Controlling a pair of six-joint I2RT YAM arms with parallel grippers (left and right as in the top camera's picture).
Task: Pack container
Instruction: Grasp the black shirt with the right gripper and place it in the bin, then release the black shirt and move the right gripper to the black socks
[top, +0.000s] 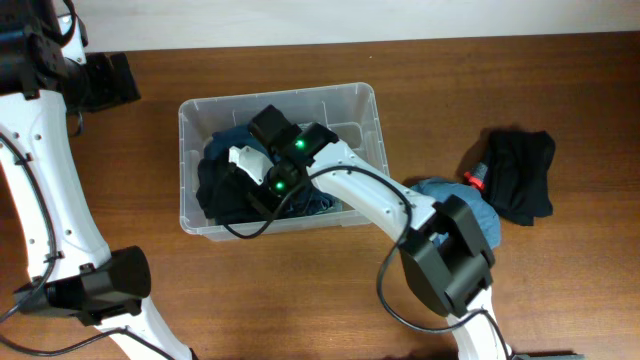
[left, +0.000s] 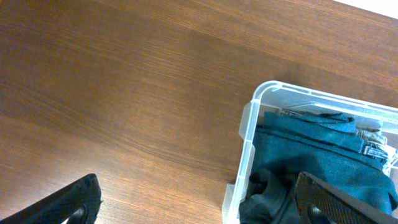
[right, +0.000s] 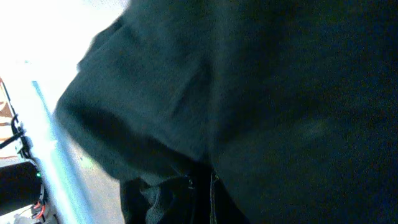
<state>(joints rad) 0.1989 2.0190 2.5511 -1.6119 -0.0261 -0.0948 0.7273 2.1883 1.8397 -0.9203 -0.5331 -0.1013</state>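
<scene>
Right arm (top: 370, 190) dips into the container (top: 300, 94).
Right fingers (top: 258, 198) sunk in dark clothes (top: 215, 180) inside it; grip cannot be told. Left fingers (left: 336, 202) wide open by its corner.

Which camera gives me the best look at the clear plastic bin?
Overhead: nearly the whole container shows, rim and walls, though the right arm crosses it. The left wrist catches only one corner of it; the right wrist shows mostly dark cloth and a blurred strip of its edge.
</scene>
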